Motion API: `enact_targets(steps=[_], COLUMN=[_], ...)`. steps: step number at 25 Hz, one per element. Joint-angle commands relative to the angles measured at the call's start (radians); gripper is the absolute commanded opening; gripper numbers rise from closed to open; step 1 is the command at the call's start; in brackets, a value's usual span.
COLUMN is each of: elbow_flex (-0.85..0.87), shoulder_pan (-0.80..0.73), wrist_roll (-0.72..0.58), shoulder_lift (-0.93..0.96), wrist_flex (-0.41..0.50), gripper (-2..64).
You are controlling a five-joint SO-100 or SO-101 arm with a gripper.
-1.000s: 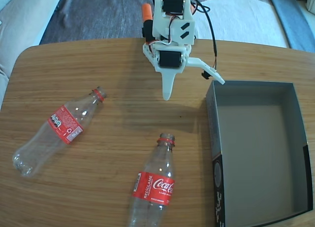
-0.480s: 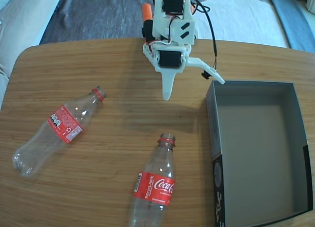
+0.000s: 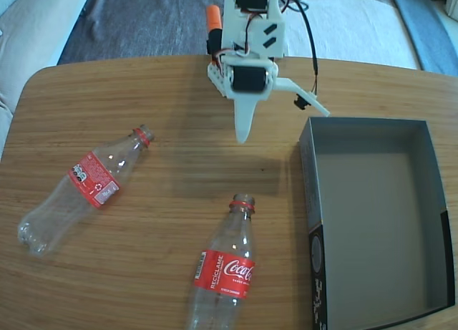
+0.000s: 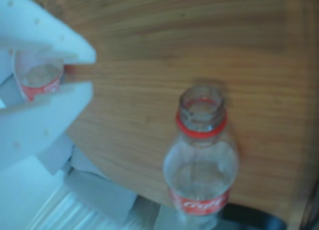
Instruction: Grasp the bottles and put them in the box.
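Gripper (image 3: 283, 119) hangs empty with its jaws spread, both bottles on the table (image 3: 179, 79), none boxed yet.

Left to right in the fixed view: far bottle (image 3: 82, 189) lies slanted well left, near bottle (image 3: 223, 273) lies neck toward the arm, box (image 3: 309, 172) sits empty at right. The near bottle's neck (image 4: 200, 115) fills the wrist view, so I'd take it first: drop straight over it, straddle just below the red ring, close square across.

This looks like a home living room. The rounded wooden desk (image 3: 172, 201) stands over a dark grey carpet (image 3: 136, 18) with a pale round rug (image 3: 351, 26). A light blue upholstered sofa edge (image 3: 32, 18) sits at the left of the fixed view.
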Motion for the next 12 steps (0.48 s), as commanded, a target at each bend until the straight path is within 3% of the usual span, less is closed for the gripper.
enact_targets(steps=[1,5,12], elbow_flex=[-0.106,-0.267,-0.551], shoulder_pan=[0.029,0.054,0.054], wrist_roll=[-0.032,-0.086,-0.377], shoulder_lift=[-0.149,-0.36,-0.759], wrist_flex=[-0.084,-0.187,-0.176], gripper=[0.4,0.5,0.5])
